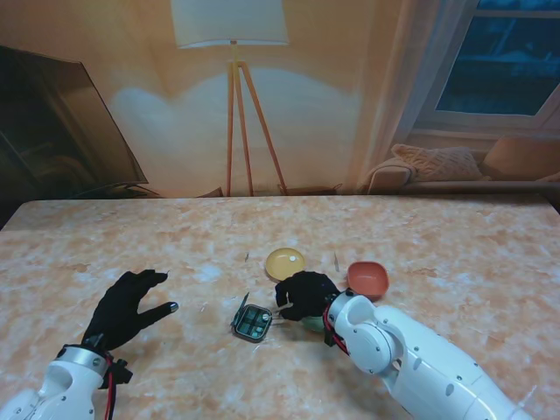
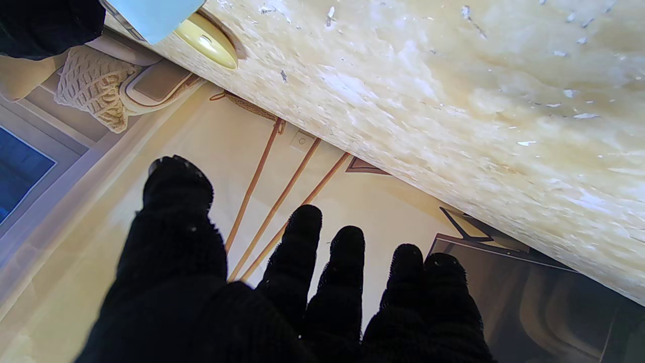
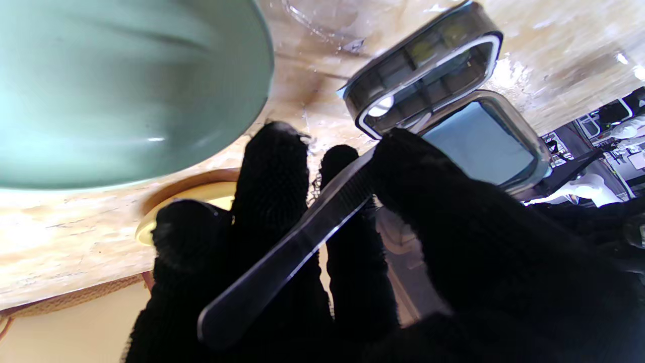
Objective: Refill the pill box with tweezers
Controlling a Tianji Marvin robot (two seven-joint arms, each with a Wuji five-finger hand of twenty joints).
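We see our hands gloved in matt black knit cloth, fuzzy at the fingers. The tweezers look like brushed metal with a dull sheen. The pill box seems smoky translucent plastic, glossy, with a pale rim. The surface is marbled like stone, smooth and shiny. The green bowl looks smooth and satiny; the yellow dish is glossy.
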